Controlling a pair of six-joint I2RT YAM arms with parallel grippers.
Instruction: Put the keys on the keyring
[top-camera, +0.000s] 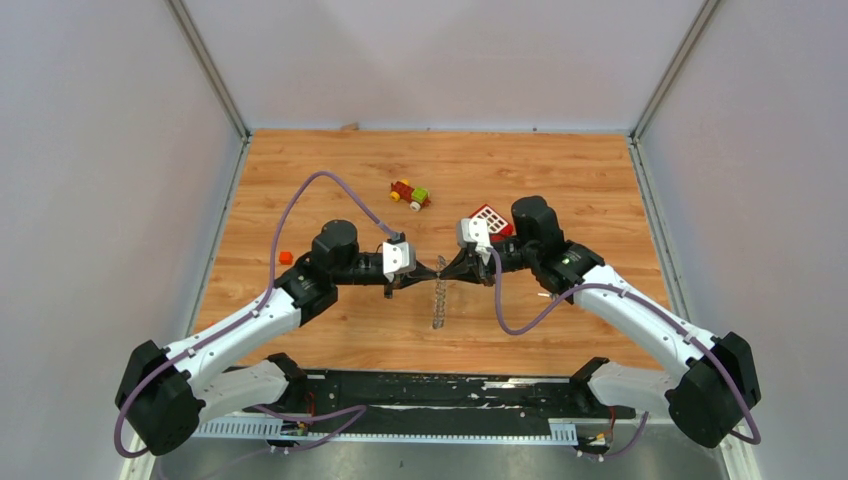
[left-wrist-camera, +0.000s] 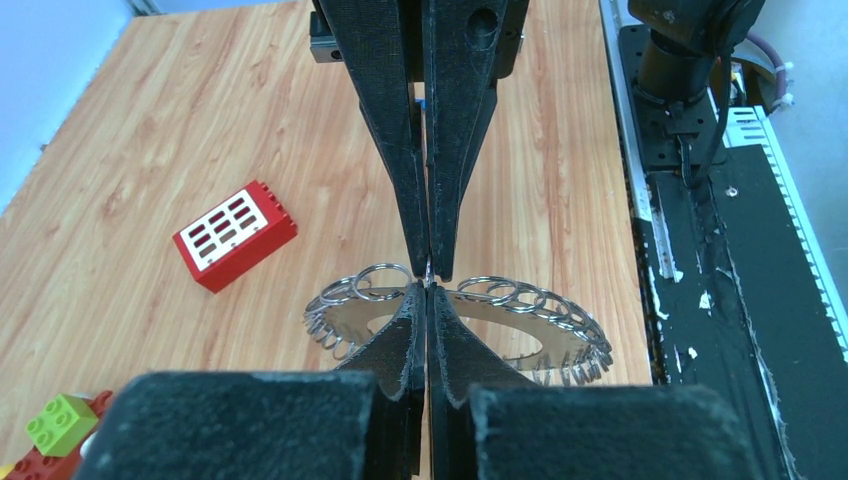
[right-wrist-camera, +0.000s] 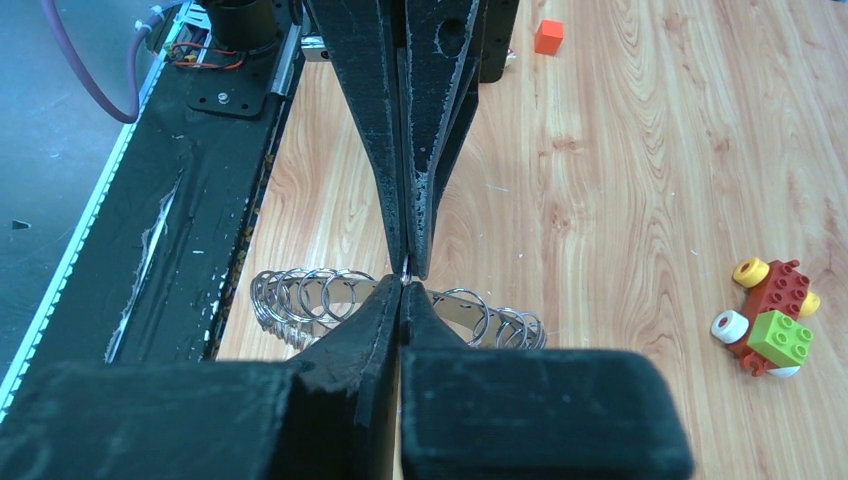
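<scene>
Far off at 9 o'clock, a small orange cube (top-camera: 286, 257) sits on the wooden tabletop (top-camera: 330, 330). The left claw (left-wrist-camera: 428, 296) is clenched on the top rim of the big grey metal keyring with its fringe of silver loops (top-camera: 438, 305). The keyring hangs on edge at 6 o'clock under the tips. The right claw (right-wrist-camera: 402, 290) meets it tip to tip, clenched on the same spot. A red, yellow and green brick toy (top-camera: 410, 194) lies at 12 o'clock. A red block with white squares (top-camera: 490, 218) lies at 1 o'clock.

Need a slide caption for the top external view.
Left gripper and right gripper, shut, meet tip-to-tip over the silver key-fringed metal ring.
</scene>
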